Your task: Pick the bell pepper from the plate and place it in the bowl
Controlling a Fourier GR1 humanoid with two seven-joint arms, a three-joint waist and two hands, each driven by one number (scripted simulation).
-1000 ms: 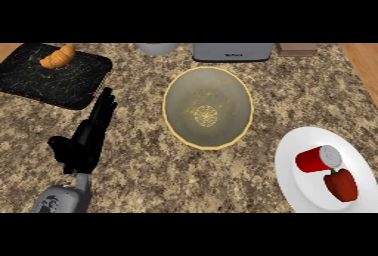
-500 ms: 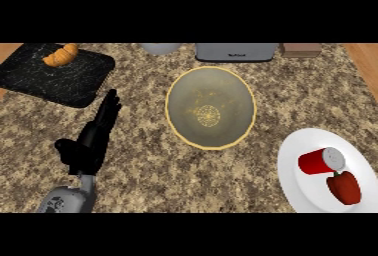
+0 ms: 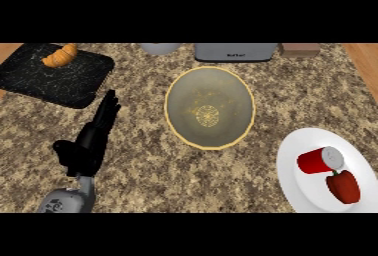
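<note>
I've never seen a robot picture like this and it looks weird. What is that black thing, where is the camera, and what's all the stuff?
You are looking through the camera in the robot's head, steeply down at a kitchen counter. The black thing is the robot's left hand on its grey forearm. Its fingers are straight and it holds nothing. The right hand does not show. In the middle sits a yellow-rimmed bowl. At the right, a white plate carries a red bell pepper and a red can. At the upper left, a croissant lies on a black board. The pepper is meant to go into the bowl.
</note>
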